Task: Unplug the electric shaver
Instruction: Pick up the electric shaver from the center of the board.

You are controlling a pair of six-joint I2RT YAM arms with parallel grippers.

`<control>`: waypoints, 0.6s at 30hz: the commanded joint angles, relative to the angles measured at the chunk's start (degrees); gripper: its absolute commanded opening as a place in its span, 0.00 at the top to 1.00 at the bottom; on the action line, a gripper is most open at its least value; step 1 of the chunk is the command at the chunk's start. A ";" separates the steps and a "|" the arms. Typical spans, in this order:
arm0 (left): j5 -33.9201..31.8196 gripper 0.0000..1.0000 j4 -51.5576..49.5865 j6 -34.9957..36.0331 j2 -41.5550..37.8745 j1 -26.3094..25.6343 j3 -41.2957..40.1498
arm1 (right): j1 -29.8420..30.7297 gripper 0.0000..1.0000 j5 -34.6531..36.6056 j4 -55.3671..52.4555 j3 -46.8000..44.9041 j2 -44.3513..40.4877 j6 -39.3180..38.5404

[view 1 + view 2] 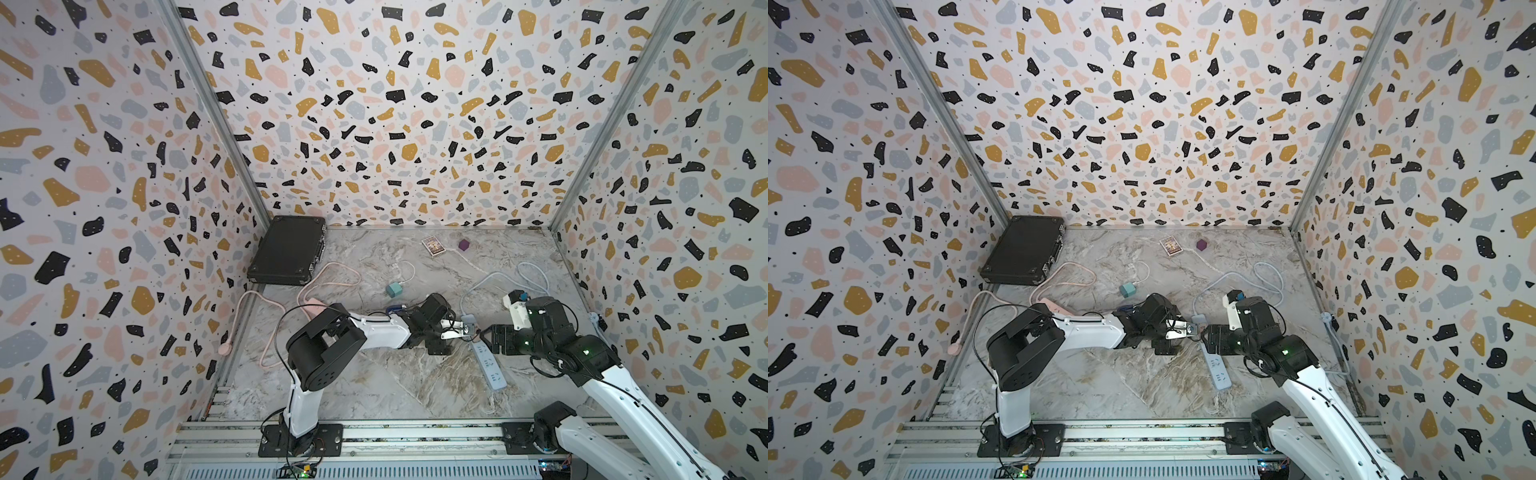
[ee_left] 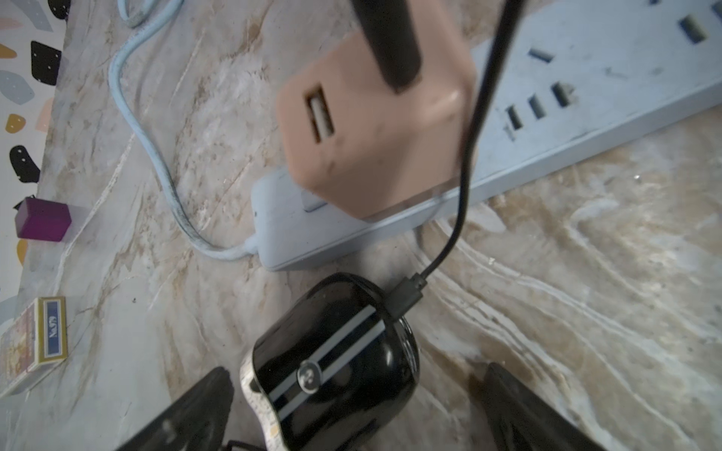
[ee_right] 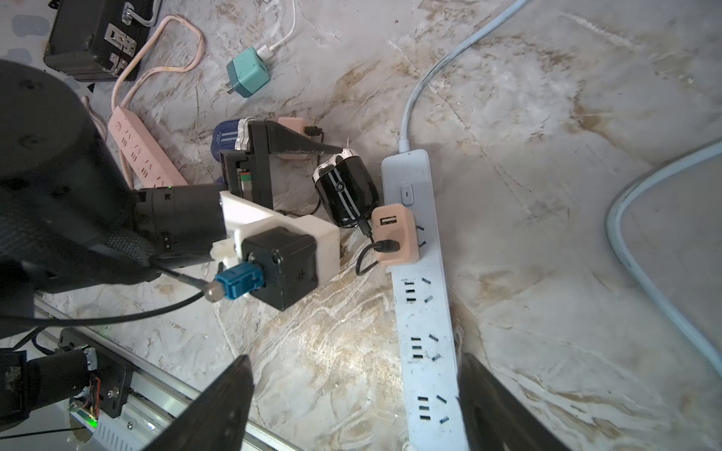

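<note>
The shaver (image 2: 332,363) lies on its side near the middle of the marble surface (image 1: 374,386), a little toward the right edge and just beside the cord end of the pale blue power strip (image 3: 424,320). It is already between the fingers of my left gripper (image 2: 357,373), which is spread wide and grips nothing. The body sits closer to one finger than the other, and its foil head is at that finger's tip; I cannot tell whether they touch. Its long axis runs skewed across my opening. The head points back toward my wrist and the tail toward the strip, where the small plug (image 2: 406,296) of the black cable (image 2: 465,187) enters it. The cable climbs to the pink adapter (image 3: 394,234), seated in the strip's socket next to its switch. My left arm is plainly the nearer one. It is stretched low from the front-left, forearm almost level, wrist aimed toward the right edge. My right gripper (image 3: 355,359) is also parted and empty, hovering above the strip farther toward the front edge than the adapter, with the strip under the gap but off to one finger's side. I judge the next move to be closing my left fingers on the shaver's body, and the skew means I must square up first or it may twist out.
</note>
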 commanded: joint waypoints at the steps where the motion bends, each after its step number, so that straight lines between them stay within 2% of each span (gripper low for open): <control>1: -0.53 0.00 0.72 2.39 2.01 0.06 2.60 | -0.30 0.17 -0.90 -1.53 -0.14 -1.05 0.38; 18: 2.11 0.02 -8.74 1.81 7.10 0.85 9.10 | -0.45 0.16 -1.54 -2.08 -0.84 -2.06 0.02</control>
